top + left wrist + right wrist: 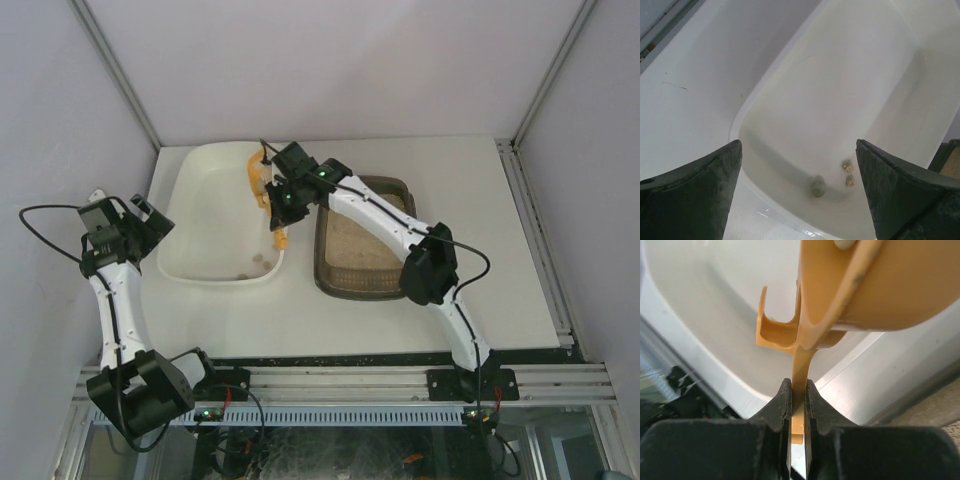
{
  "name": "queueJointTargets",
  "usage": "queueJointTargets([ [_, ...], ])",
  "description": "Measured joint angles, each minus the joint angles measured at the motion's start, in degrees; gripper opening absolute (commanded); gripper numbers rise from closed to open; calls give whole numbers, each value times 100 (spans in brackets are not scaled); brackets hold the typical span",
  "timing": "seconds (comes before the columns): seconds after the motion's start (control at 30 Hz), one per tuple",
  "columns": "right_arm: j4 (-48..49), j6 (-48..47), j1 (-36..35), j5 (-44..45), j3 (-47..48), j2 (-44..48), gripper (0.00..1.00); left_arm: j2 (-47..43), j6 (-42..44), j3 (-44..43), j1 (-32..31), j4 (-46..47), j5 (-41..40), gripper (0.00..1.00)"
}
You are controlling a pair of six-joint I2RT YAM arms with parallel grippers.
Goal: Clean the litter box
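Observation:
The dark olive-brown litter box (pixel 380 186) with beige litter lies right of centre, partly under my right arm. My right gripper (pixel 281 204) is shut on the handle of an orange scoop (pixel 258 177), held over the right rim of the cream-white tub (pixel 195 170). In the right wrist view the fingers (pixel 782 402) pinch the thin handle and the scoop (pixel 865 285) tilts above. My left gripper (pixel 150 222) is open and empty at the tub's left side. In the left wrist view a few clumps (pixel 818 187) lie in the tub's corner between the wide-apart fingertips (pixel 715 175).
White walls and metal frame posts enclose the table. A metal rail (pixel 340 385) runs along the near edge by the arm bases. A corner of the litter box (pixel 951 160) shows at the right in the left wrist view.

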State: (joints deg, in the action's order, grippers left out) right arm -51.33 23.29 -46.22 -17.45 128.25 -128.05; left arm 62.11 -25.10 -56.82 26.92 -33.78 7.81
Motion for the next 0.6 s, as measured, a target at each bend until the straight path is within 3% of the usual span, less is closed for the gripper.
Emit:
queueJointTargets([
  [0.17, -977, -555, -466, 1410, 1217, -684, 0, 42, 2, 0, 2, -22, 13, 98],
  [0.43, -1488, -1340, -1082, 3259, 1233, -815, 0, 74, 2, 0, 0, -28, 37, 98],
  [0.6, -1394, -1685, -1285, 3945, 1189, -815, 0, 74, 11, 0, -7, -28, 42, 97],
])
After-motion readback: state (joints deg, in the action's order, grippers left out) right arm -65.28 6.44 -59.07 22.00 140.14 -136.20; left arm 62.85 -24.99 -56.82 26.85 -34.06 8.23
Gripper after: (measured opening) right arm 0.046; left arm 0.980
